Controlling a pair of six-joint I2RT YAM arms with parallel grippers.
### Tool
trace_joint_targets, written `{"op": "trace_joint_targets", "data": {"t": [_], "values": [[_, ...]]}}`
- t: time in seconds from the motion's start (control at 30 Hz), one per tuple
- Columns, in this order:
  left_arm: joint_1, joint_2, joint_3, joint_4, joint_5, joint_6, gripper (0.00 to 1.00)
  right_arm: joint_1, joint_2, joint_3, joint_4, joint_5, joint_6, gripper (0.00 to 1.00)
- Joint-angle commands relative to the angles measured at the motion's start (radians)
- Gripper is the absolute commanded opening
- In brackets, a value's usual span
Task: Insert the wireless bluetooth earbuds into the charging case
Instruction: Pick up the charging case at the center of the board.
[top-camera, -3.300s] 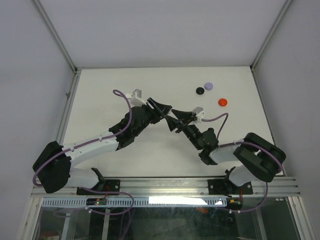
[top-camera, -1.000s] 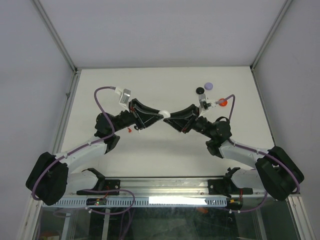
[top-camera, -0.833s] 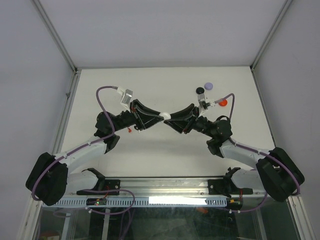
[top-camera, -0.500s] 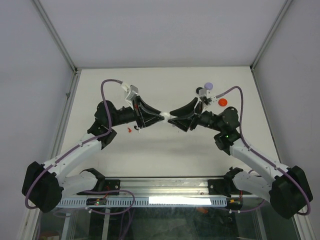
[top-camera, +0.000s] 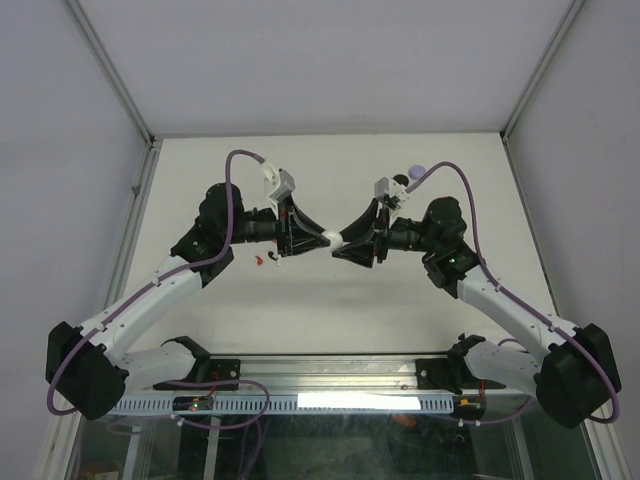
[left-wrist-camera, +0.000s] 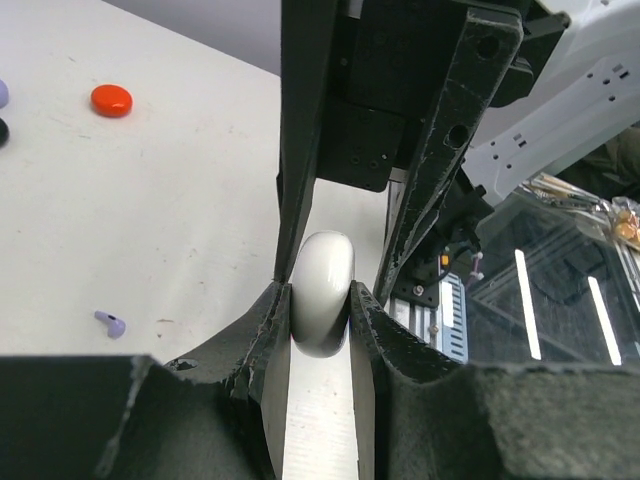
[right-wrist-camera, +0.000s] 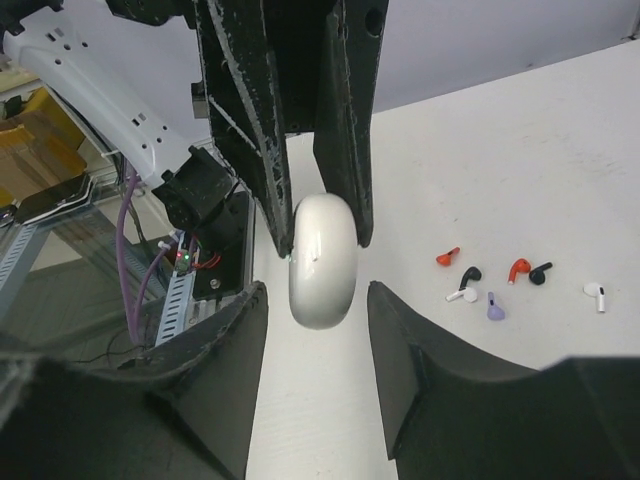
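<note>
Top external view tells you both arms have reared up and stretched over the last few seconds, their wrists swung in nose to nose, with the white charging case (top-camera: 330, 238) pinched between them above the surface (top-camera: 300, 310). Your left fingers (left-wrist-camera: 268, 335) are nearly closed, clamped on one end of the case. Your right fingers (right-wrist-camera: 405, 350) stand spread, flanking the case without touching it. The lid looks shut, so I'd judge nothing can go in yet. The earbuds (right-wrist-camera: 493, 308) lie scattered on the surface below, well apart from both sets of fingers.
</note>
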Motion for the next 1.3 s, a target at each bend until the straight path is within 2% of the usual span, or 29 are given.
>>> {"op": "trace_joint_targets", "data": {"t": [0.0, 0.17, 0.37, 0.6, 0.73, 0.77, 0.87, 1.0, 1.17, 1.27], "values": [[-0.036, 0.017, 0.078, -0.105, 0.021, 0.116, 0.00, 0.003, 0.024, 0.063, 0.003, -0.067, -0.021, 0.46], [-0.053, 0.029, 0.121, -0.199, 0.001, 0.176, 0.00, 0.006, 0.041, 0.070, 0.002, -0.093, -0.026, 0.42], [-0.060, 0.022, 0.140, -0.235, -0.012, 0.200, 0.00, 0.011, 0.045, 0.065, -0.001, -0.120, -0.033, 0.38], [-0.069, 0.018, 0.144, -0.248, -0.010, 0.211, 0.00, 0.017, 0.057, 0.065, 0.001, -0.136, -0.038, 0.18], [-0.070, 0.001, 0.145, -0.247, -0.030, 0.197, 0.15, 0.018, 0.064, 0.054, 0.004, -0.141, -0.048, 0.06], [-0.069, -0.005, 0.142, -0.246, -0.047, 0.189, 0.24, 0.020, 0.063, 0.046, 0.013, -0.140, -0.048, 0.03], [-0.070, -0.013, 0.129, -0.241, -0.082, 0.175, 0.41, 0.025, 0.057, 0.020, 0.065, -0.133, -0.035, 0.00], [-0.069, -0.014, 0.115, -0.234, -0.116, 0.154, 0.49, 0.035, 0.050, 0.001, 0.099, -0.134, -0.036, 0.00], [-0.068, -0.013, 0.109, -0.231, -0.142, 0.143, 0.53, 0.041, 0.047, -0.018, 0.128, -0.138, -0.037, 0.00], [-0.067, -0.017, 0.104, -0.229, -0.093, 0.149, 0.64, 0.041, 0.043, -0.019, 0.125, -0.117, -0.038, 0.00]]}}
